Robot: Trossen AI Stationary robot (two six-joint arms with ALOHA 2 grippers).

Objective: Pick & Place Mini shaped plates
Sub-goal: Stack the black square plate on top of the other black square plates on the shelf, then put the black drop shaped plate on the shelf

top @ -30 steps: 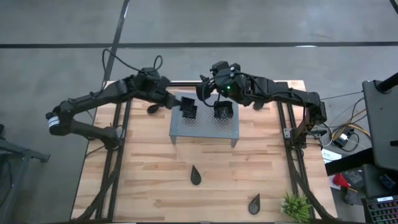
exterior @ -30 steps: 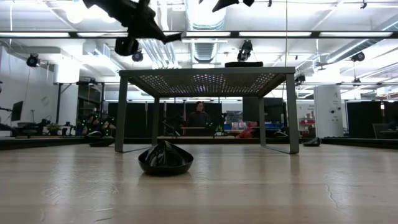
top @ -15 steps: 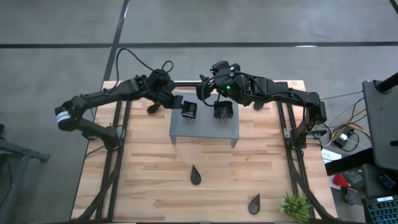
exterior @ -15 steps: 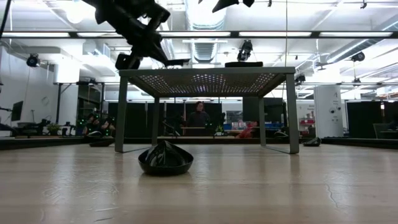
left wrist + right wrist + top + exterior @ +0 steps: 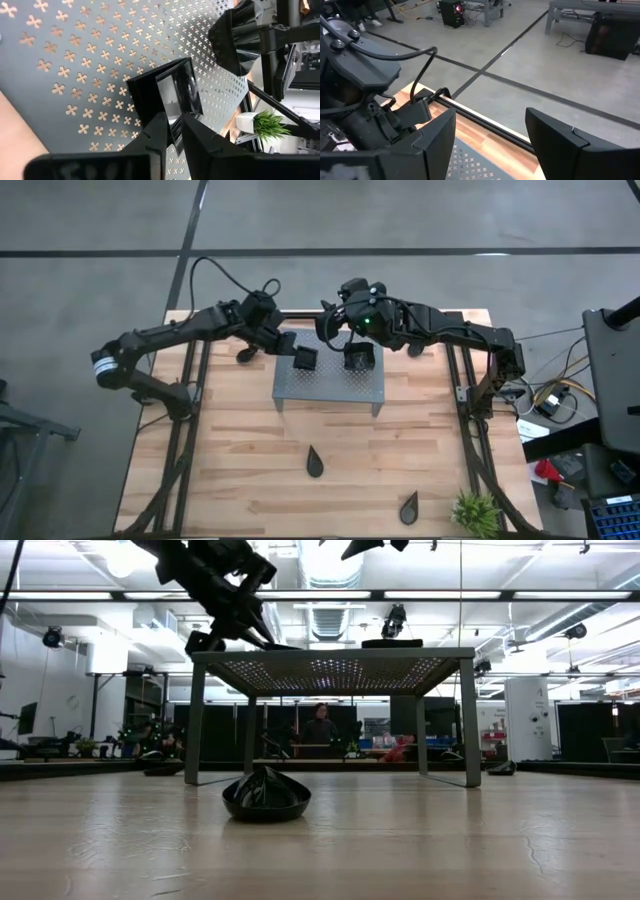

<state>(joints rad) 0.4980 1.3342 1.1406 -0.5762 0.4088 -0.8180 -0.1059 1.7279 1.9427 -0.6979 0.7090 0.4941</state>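
Note:
Two square black plates sit on the grey perforated rack (image 5: 330,388). My left gripper (image 5: 289,347) (image 5: 172,119) is at the rack's left part, just opening at the left plate (image 5: 304,361) (image 5: 170,90). The second square plate (image 5: 358,358) (image 5: 234,40) rests flat on the rack's right part. My right gripper (image 5: 328,328) (image 5: 490,145) hangs open above the rack's far edge, touching nothing. One teardrop plate (image 5: 315,463) (image 5: 265,798) lies on the table nearer than the rack, another (image 5: 408,506) by the near edge. My left gripper is letting go of the square plate's raised rim (image 5: 175,112) on its left side; the rim wall stands between the two fingers. The fingers slant down from the table's left. The plate's underside is down at the rack top (image 5: 285,644), roughly level.
Small dark dishes lie on the table left (image 5: 245,354) and right (image 5: 417,350) of the rack. A green plant (image 5: 475,513) stands at the near right corner. Bare wood stretches between the rack and the near edge. The rack stands on legs (image 5: 195,720).
My left gripper has come down with the square plate, from above the rack's left part to the rack top, and has begun to open. Its wrist has turned slightly. The right arm and the other plates have kept still.

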